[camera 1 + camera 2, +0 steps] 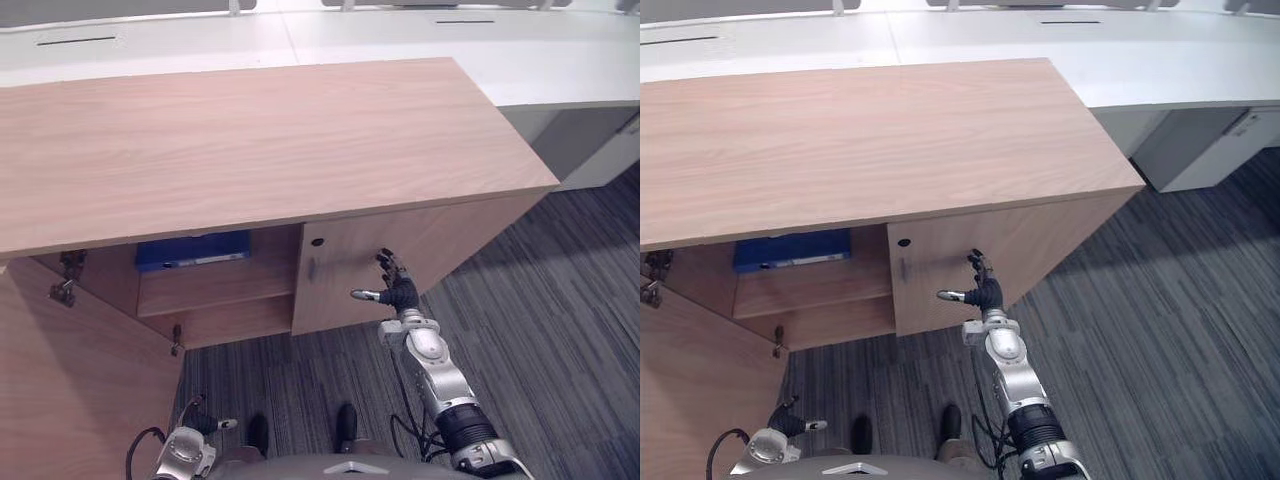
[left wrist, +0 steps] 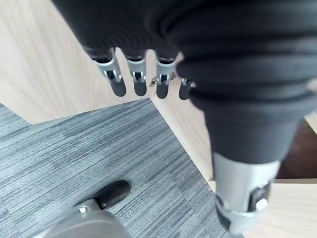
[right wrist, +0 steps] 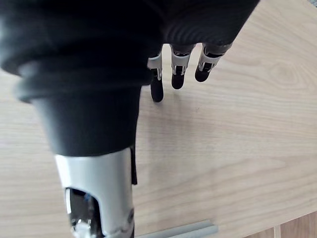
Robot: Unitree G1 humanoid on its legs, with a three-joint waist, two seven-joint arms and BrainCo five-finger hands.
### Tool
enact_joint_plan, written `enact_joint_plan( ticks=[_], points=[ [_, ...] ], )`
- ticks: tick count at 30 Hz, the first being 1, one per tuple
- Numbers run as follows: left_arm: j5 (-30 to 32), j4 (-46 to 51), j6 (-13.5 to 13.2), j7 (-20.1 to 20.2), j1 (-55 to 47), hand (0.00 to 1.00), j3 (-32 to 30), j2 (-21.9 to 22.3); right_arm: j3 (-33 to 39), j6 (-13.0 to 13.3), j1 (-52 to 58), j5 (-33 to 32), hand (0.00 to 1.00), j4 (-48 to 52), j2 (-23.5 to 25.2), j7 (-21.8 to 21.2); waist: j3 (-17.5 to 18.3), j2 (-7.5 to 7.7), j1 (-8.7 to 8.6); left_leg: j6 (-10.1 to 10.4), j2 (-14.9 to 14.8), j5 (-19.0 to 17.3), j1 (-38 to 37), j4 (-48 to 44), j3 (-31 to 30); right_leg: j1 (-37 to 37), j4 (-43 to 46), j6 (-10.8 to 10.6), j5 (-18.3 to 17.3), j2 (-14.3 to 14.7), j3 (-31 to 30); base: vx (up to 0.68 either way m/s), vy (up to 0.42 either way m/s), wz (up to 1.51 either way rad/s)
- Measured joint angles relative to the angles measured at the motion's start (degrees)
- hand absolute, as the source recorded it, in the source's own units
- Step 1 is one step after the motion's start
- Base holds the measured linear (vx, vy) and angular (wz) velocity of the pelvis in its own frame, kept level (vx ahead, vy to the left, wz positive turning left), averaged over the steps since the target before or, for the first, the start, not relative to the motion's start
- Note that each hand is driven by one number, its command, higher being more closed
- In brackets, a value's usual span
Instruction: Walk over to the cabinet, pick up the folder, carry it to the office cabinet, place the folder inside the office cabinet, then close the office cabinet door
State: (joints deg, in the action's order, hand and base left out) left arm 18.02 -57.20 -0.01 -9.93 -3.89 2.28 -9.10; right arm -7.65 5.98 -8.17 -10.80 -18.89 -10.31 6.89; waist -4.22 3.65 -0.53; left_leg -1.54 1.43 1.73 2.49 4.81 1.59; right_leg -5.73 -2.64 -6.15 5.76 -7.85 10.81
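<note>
No legible text, numbers, labels or signs on any surface. The blue folder [image 1: 193, 250] on the shelf [image 1: 215, 288] inside the office cabinet [image 1: 250, 140] carries a pale strip along its front edge; any print there is too small to read.

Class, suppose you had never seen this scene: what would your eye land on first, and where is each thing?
The blue folder lies on a shelf inside the open left half of the wooden cabinet. The right hand, fingers straight, is held up close before the closed right door. The open left door stands out beside the low left hand.
</note>
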Motion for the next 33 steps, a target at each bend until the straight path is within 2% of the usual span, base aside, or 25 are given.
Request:
enact_joint_plan(
  ticks=[7,14,19,26,31,33],
  points=[
    [-0.5,0.3,-0.1,-0.6,-0.1,0.0,0.0,0.0,1.2,0.0,-0.8,2.4,0.0,-4.7,0.4,1.2,-0.1,0.0,-0.05,0.0,0.0,0.1,-0.9,0.0,-0.8,1.7,-0.3,0.2,-0.1,0.0,1.0,-0.01,-0.006,0.09],
    [-0.5,0.3,-0.1,-1.0,-0.3,0.0,-0.2,0.2,4.6,0.0,10.0,9.1,0.0,-5.1,3.5,1.1,-0.1,0.05,-0.33,0.0,-0.1,0.1,-1.7,0.1,-1.3,2.7,-0.3,0.4,-0.8,0.1,1.2,-0.02,-0.007,0.02],
    [-0.5,0.3,-0.1,-1.0,-0.1,0.0,-0.6,0.7,6.8,-0.5,13.8,14.1,0.0,-12.8,5.0,1.3,-0.1,0.32,-1.3,0.2,-0.1,-0.1,-2.8,0.1,-1.2,3.7,-0.4,0.3,-1.1,0.1,1.2,0.0,0.0,0.0],
    [-0.7,0.3,-0.1,-1.0,-0.2,0.0,-0.6,0.8,7.8,-2.4,14.7,16.1,0.0,-23.9,7.6,2.1,-0.1,0.35,-1.5,0.7,-0.4,-0.4,-4.7,0.1,0.5,5.0,-0.5,0.3,-1.0,0.4,-0.2,-0.02,-0.005,-0.11],
    [-2.8,0.3,-0.1,-1.3,-0.1,0.0,-0.7,0.8,8.5,-2.7,13.1,17.8,0.0,-27.6,7.4,2.6,-0.9,0.27,-1.54,1.0,-0.6,-0.7,-4.4,0.1,3.6,2.1,1.5,0.3,-0.4,0.4,-3.5,-0.08,0.006,-0.32],
    [-4.4,0.4,-0.1,-1.3,0.4,0.0,-1.3,0.8,8.5,-2.7,13.0,17.4,0.0,-27.9,7.5,3.5,-1.9,0.54,-1.96,0.7,-0.5,-0.3,-3.1,0.0,4.0,-1.7,6.2,0.1,-2.3,0.0,-4.6,-0.09,0.0,-0.11]
  ],
)
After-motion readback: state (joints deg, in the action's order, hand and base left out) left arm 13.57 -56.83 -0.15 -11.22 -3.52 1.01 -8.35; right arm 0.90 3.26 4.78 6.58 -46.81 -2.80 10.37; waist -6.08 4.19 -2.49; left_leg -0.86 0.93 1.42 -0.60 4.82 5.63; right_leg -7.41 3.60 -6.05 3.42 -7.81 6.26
